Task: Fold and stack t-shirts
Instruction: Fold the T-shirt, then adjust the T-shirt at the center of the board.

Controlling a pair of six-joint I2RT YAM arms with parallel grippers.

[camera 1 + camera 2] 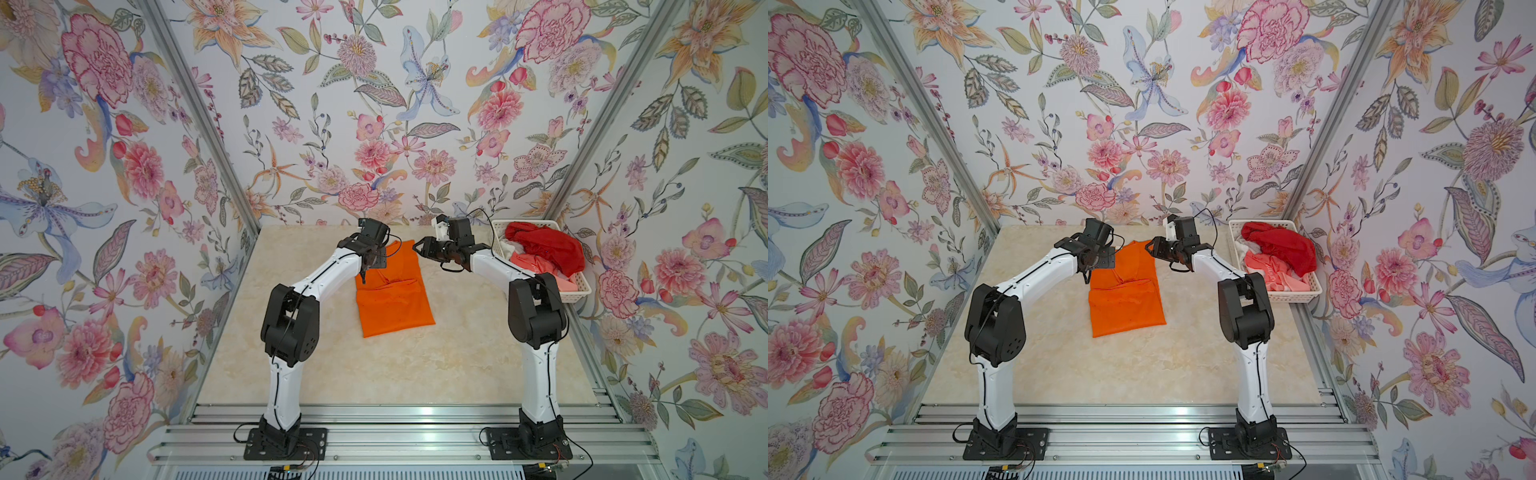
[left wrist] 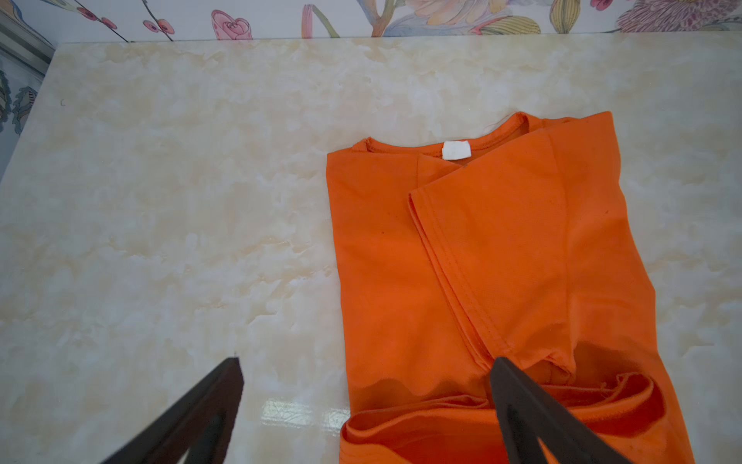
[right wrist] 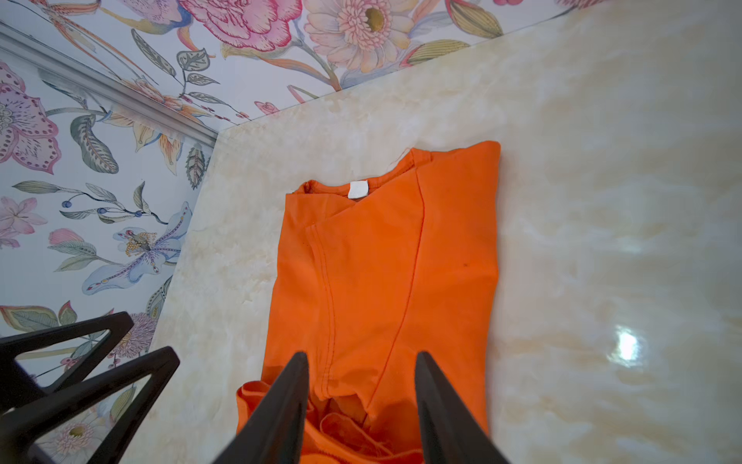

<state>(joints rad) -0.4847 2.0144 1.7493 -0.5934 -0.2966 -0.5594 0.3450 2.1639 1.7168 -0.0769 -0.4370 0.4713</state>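
- The orange t-shirt (image 1: 392,293) is lying on the marble-look table (image 1: 415,365), about midway between the two arms, with its collar end pointing to the far wall.
- Its sides are sitting folded inward into a long narrow shape, and one hemmed flap is crossing diagonally over the chest in the left wrist view (image 2: 482,261).
- The white neck label (image 2: 455,150) is showing face-up at the collar, and it is showing in the right wrist view too (image 3: 358,189).
- The end of the shirt nearer the arm bases is lying doubled over, and its loose edge is bunching in soft ripples across the middle.
- The left gripper (image 2: 367,361) is hanging just over the shirt's left edge with its jaws spread wide and gripping nothing. One finger is pointing at bare table, the other at the rumpled cloth.
- The right gripper (image 3: 361,355) is hovering above the collar half with its fingers moderately apart. Orange cloth is showing between them, but nothing is being pinched.
- In both top views the two grippers are sitting close together over the far half of the shirt.
- Off at the table's far right corner, a white slotted basket (image 1: 577,294) is holding the deep red t-shirt (image 1: 548,245), which is draping over the coral-pink-and-white t-shirt (image 1: 534,264).
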